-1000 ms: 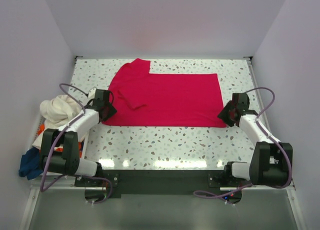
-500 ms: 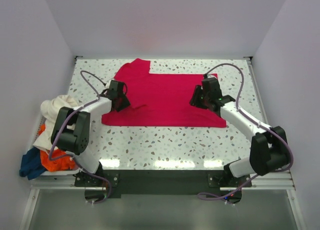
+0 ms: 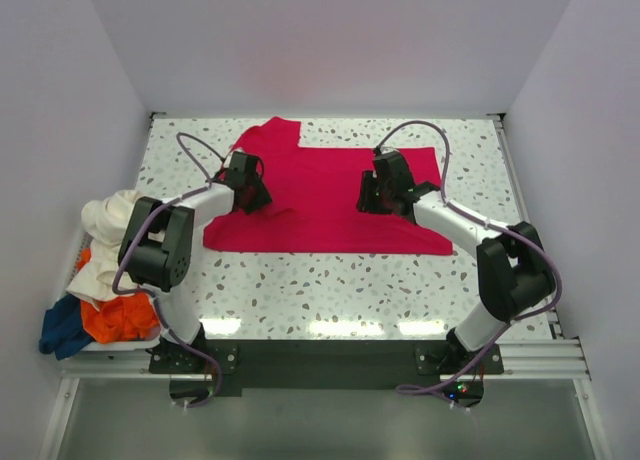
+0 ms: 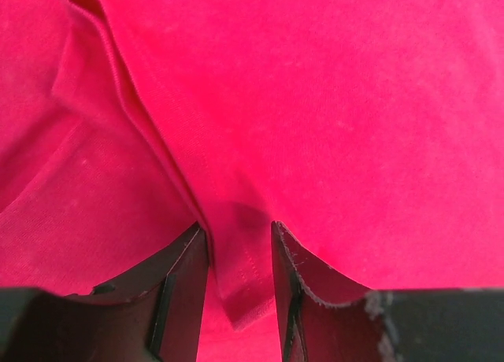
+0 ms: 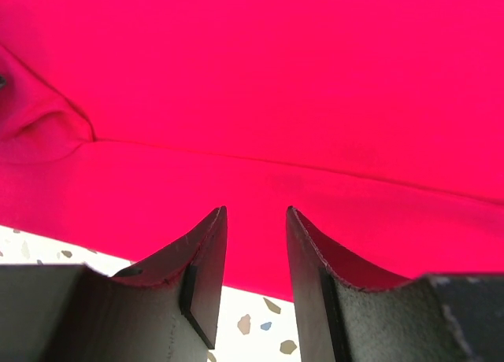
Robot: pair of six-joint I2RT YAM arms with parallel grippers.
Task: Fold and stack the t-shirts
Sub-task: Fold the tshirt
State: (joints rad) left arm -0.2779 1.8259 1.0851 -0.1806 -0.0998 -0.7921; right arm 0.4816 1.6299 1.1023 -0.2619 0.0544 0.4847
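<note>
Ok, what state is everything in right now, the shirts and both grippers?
red t-shirt: lying flat, partly folded, one sleeve out.
left gripper: open, fingers either side of a cloth ridge on the red t-shirt.
right gripper: open, above the red t-shirt.
cream white t-shirt: crumpled, unfolded.
orange t-shirt: crumpled, unfolded.
dark blue t-shirt: crumpled, unfolded.

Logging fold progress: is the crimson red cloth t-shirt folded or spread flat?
Partly folded: the crimson red t-shirt lies doubled, a layered edge showing.
</note>
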